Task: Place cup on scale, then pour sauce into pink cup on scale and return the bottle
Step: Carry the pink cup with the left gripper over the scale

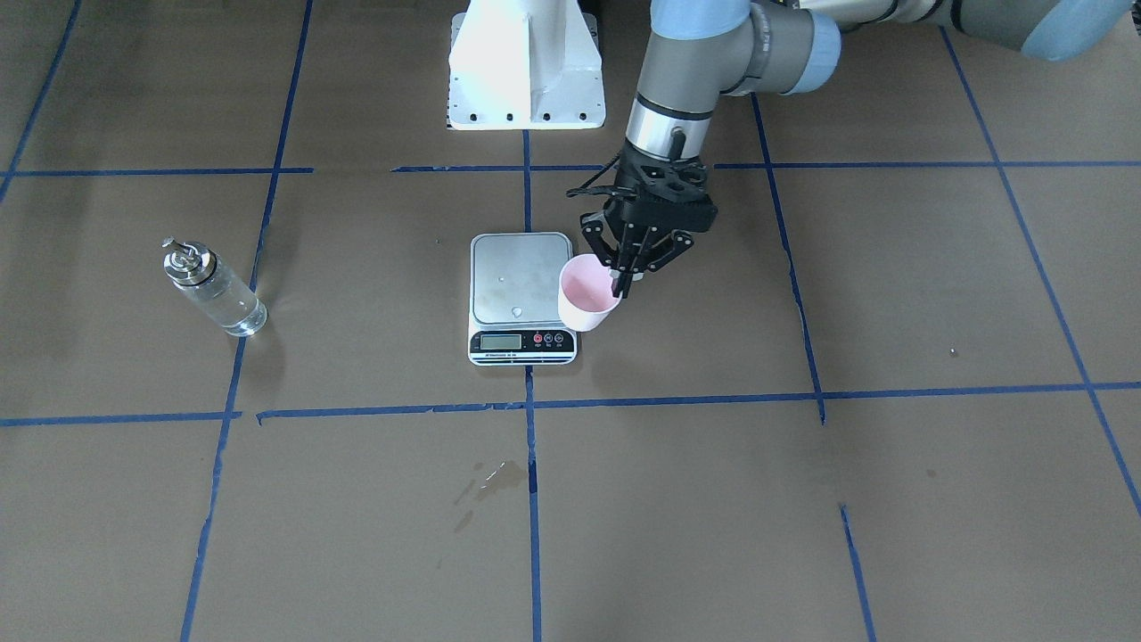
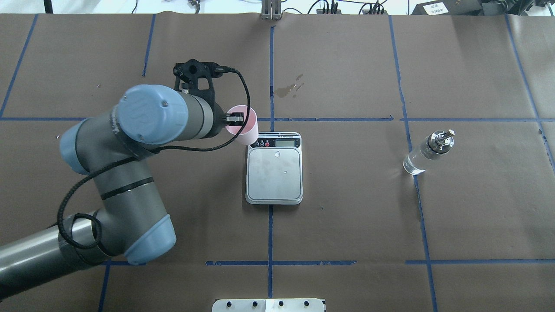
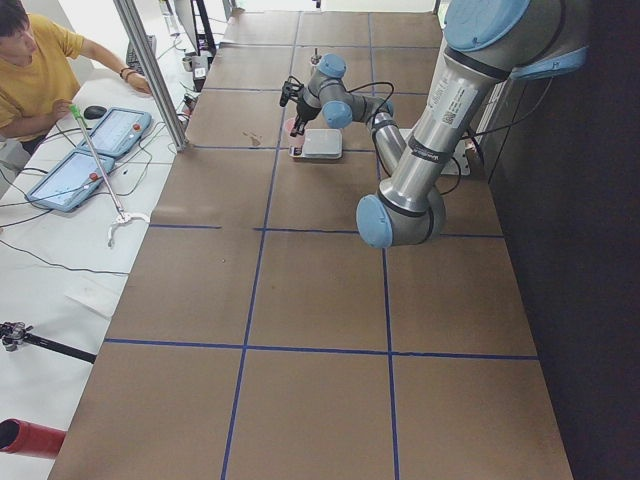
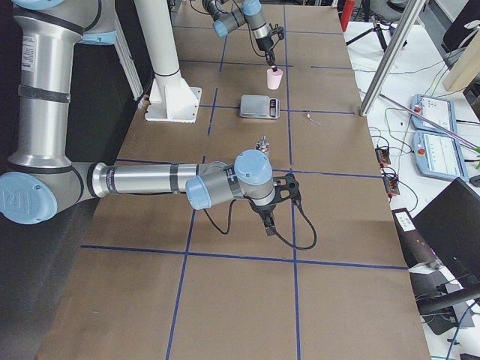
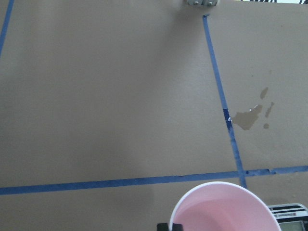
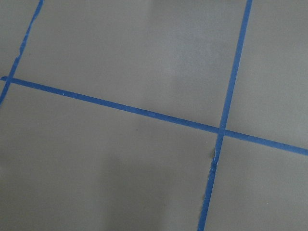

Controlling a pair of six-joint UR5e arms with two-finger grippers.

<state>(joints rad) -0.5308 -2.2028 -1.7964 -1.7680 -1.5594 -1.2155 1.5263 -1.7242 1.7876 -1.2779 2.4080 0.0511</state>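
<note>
Left gripper point(image 1: 622, 282) pinches the small pink paper cup point(image 1: 584, 308) by its rim at eleven o'clock of the flat steel-topped scale point(image 2: 269, 182) overhead: placing step, which likely needs centring over the platform, then lowering.

Robotics lab, brown table point(image 2: 347, 216) gridded with blue tape point(image 2: 269, 234), teach pendants point(image 3: 110, 128), person point(image 3: 35, 70) alongside

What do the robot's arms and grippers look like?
Both arms are grey metal tubes with pale blue caps at the round joints. The left arm carries a black cable looping to its black two-finger left gripper. The right arm ends in a black right gripper, also cabled.
</note>
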